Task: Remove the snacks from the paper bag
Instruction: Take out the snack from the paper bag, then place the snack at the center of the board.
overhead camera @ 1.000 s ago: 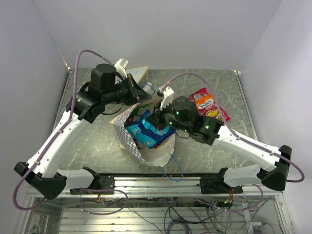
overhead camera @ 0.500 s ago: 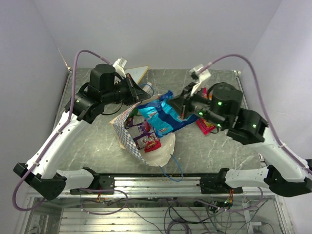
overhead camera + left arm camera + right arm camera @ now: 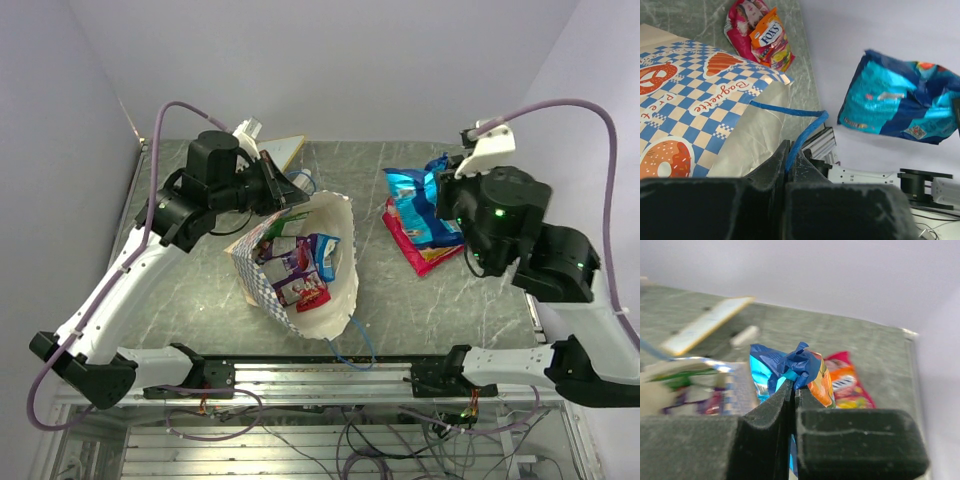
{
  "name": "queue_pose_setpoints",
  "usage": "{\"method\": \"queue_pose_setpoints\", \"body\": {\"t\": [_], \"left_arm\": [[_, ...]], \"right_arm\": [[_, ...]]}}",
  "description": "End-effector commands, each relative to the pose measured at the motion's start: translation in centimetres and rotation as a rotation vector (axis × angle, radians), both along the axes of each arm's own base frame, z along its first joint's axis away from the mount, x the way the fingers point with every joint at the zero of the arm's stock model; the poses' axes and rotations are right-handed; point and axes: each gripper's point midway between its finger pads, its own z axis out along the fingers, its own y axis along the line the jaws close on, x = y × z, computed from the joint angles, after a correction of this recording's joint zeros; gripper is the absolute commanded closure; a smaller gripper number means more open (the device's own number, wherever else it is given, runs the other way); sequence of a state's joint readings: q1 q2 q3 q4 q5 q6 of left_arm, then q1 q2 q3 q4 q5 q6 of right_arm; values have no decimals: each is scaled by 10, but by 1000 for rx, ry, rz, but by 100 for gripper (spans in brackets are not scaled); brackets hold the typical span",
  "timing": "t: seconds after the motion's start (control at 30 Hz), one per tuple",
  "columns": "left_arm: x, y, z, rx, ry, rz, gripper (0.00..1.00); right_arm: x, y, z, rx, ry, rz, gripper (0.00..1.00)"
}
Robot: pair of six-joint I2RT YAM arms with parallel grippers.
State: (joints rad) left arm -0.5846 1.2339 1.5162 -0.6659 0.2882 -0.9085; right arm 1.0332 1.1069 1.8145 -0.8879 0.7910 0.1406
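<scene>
Paper bag (image 3: 335, 290) stands upright left of centre, close to the near edge of the worktop (image 3: 200, 290). Its mouth opens upward.

Left gripper (image 3: 789, 150) is pinched tight on the blue string handle (image 3: 805, 132) at the bag's far rim. Likely reason: the pull props the mouth open and anchors the bag while the other arm pulls things out.

Blue packet (image 3: 415, 205) is out of the bag and in the air over the far-right part of the worktop. Right gripper (image 3: 792, 385) has its fingers closed on the packet's crumpled top edge, so the packet hangs below them. It sits directly above the red-and-orange packet (image 3: 430, 250) already lying there, so that looks like the drop pile.

Purple packet (image 3: 295, 262), small red packet (image 3: 308, 292) and green packet (image 3: 283, 225) show inside the bag mouth, so the task isn't done. White board (image 3: 285, 150) lies at the far edge behind the left arm, not involved.

Versus a second ago:
- The right gripper was down in the bag mouth on the blue packet.
- Half a second ago the packet was crossing the rim.
- Now it's well clear to the right.
- Left arm and bag haven't shifted.
- The packets deeper in the bag are now uncovered.
</scene>
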Motion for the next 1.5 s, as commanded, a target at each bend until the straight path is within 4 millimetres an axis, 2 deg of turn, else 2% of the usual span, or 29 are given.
{"method": "queue_pose_setpoints", "body": {"t": [0.0, 0.07, 0.13, 0.23, 0.3, 0.37, 0.47, 0.57, 0.83, 1.0, 1.13, 1.3, 1.47], "left_arm": [[6, -8, 4, 26, -40, -33, 93], [10, -11, 4, 48, -44, -49, 93], [12, -13, 5, 63, -54, -65, 93], [15, -18, 3, 78, -55, -92, 93], [16, -20, 1, 83, -56, -106, 93], [17, -21, 0, 92, -62, -114, 93], [19, -23, -2, 112, -76, -137, 93], [21, -24, -4, 142, -94, -165, 93], [25, -17, -4, 238, -165, -201, 93], [24, -14, -4, 275, -184, -225, 93], [28, -12, -4, 304, -210, -223, 93], [32, -12, -10, 319, -195, -238, 93], [28, -9, -18, 329, -181, -255, 93]], "right_arm": [[21, -47, 1, -118, -69, -383, 100], [33, -47, -9, -161, -77, -430, 100], [53, -48, -20, -165, -78, -447, 100], [96, -57, -51, -160, -2, -458, 100], [118, -53, -73, -147, 52, -457, 100], [139, -46, -96, -100, 110, -445, 100], [161, -37, -120, 49, 168, -450, 100], [177, -32, -131, 173, 179, -477, 100], [226, -40, -153, 428, 194, -562, 100], [244, -55, -160, 589, 190, -648, 100], [256, -77, -170, 686, 156, -709, 100], [258, -124, -212, 776, 204, -830, 100], [240, -154, -257, 815, 261, -896, 100]]}}
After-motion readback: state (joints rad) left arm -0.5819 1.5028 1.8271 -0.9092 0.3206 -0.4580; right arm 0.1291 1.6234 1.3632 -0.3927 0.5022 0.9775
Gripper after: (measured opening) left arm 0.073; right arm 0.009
